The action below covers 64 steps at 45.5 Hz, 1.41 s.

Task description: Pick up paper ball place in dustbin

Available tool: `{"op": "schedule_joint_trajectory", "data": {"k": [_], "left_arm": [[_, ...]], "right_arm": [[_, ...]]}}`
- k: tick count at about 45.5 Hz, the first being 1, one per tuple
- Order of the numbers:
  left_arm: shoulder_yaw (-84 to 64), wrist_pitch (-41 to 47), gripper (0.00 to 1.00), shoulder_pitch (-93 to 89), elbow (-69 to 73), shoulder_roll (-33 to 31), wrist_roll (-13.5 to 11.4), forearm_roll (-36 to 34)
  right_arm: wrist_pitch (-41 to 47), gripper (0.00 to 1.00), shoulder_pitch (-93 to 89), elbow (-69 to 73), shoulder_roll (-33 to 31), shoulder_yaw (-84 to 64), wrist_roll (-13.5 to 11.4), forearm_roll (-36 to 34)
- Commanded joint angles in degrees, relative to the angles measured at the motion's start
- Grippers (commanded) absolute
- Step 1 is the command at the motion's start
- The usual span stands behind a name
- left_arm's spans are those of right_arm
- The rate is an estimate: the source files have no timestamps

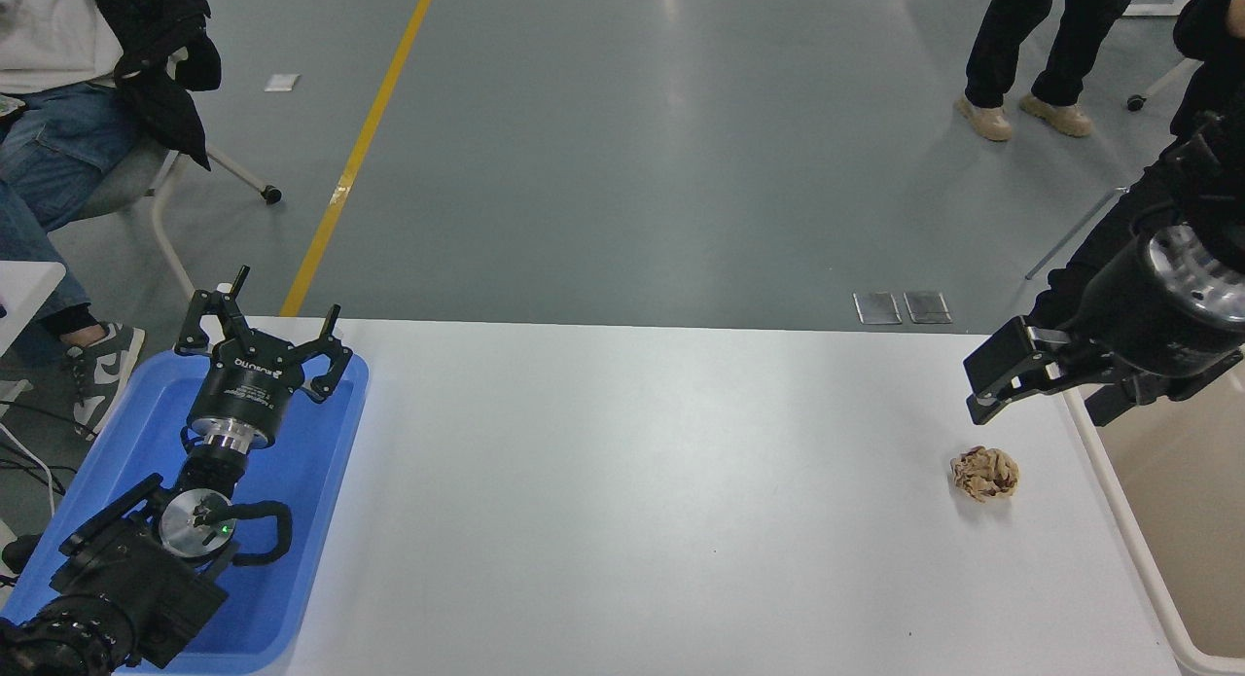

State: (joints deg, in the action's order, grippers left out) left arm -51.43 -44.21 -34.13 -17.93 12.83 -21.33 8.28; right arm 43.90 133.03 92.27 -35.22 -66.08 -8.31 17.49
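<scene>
Right pincer (984, 389) at frame right hovers above the paper ball (984, 474), empty, opening unclear; dustbin (1133, 520) lower right

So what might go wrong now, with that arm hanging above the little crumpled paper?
1. The paper ball is small and light, and the right end effector hangs above and slightly off-centre from it, so closing there would shut on air rather than catch it.
2. The ball lies near the table edge beside the dustbin; a push could roll it off onto the floor.
3. A loosely pinched ball may drop before reaching the bin.
</scene>
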Motion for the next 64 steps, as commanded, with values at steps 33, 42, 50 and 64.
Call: {"op": "schedule_joint_trajectory", "data": {"k": [33, 42, 50, 64], "left_arm": [[0.02, 0.0, 1.0, -0.06, 0.0, 0.0, -0.03, -0.01], [0.02, 0.0, 1.0, -0.06, 0.0, 0.0, 0.06, -0.01], [0.02, 0.0, 1.0, -0.06, 0.0, 0.0, -0.03, -0.01], [0.02, 0.0, 1.0, -0.06, 0.0, 0.0, -0.03, -0.01]], "right_arm": [[-0.57, 1.0, -0.58, -1.04, 2.79, 0.68, 0.05, -0.27], [-0.57, 1.0, -0.58, -1.13, 3.23, 0.68, 0.05, -0.18], [-0.57, 1.0, -0.93, -1.39, 3.05, 0.6, -0.04, -0.09], [-0.57, 1.0, -1.11, -2.18, 2.7, 0.6, 0.05, -0.09]]}}
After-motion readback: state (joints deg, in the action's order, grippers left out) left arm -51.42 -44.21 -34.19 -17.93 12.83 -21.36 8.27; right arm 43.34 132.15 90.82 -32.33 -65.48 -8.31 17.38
